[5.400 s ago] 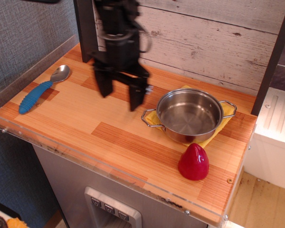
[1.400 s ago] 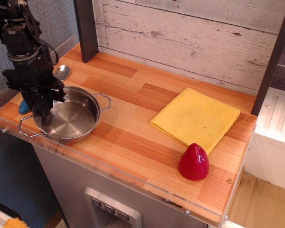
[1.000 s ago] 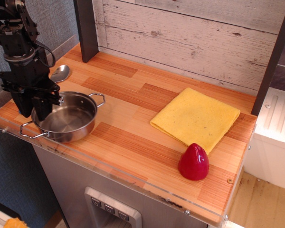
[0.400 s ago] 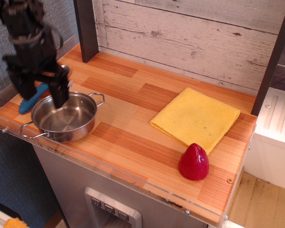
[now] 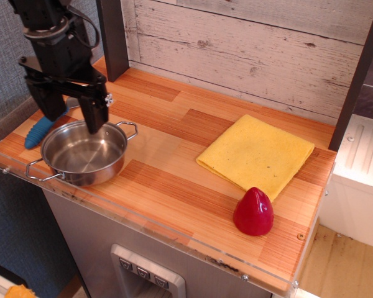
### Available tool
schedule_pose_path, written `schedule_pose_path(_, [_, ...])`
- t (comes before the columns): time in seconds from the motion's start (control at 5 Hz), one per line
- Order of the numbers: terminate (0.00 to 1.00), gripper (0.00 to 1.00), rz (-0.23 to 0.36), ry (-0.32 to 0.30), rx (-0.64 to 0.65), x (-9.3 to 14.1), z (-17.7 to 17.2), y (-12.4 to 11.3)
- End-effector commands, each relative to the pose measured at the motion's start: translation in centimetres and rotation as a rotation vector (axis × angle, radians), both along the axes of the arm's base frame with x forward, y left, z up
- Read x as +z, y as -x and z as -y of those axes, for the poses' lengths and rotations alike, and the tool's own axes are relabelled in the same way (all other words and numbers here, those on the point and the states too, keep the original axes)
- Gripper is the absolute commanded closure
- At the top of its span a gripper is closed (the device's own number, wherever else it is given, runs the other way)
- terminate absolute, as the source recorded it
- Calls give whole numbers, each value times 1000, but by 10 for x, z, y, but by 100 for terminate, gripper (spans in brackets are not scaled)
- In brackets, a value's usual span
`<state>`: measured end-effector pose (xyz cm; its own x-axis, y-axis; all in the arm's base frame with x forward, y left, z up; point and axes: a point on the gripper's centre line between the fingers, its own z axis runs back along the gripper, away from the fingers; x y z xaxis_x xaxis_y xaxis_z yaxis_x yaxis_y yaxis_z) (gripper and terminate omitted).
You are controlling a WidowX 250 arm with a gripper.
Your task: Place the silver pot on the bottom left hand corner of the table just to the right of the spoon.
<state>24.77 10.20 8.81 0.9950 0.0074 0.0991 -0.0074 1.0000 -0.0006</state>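
Observation:
The silver pot (image 5: 84,153) stands upright on the wooden table (image 5: 174,180) at its front left corner, empty, with one wire handle toward the front edge and one toward the back right. The spoon's blue handle (image 5: 37,131) shows just left of the pot; its bowl is hidden behind my arm. My black gripper (image 5: 73,118) hangs open above the pot's back rim, holding nothing, its fingers apart and clear of the pot.
A yellow cloth (image 5: 257,155) lies flat at the back right. A red rounded object (image 5: 253,212) stands near the front right edge. A dark post (image 5: 114,37) and a plank wall stand at the back. A clear plastic rim (image 5: 137,217) runs along the front edge.
The pot was carried from the yellow cloth to the front left corner and let go. Since the last frame my gripper has risen and drifted right, away from the pot.

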Motion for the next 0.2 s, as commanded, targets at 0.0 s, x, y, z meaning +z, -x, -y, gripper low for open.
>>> schedule_pose_path(0.0, [100,0,46,-24,-10,18,0,1])
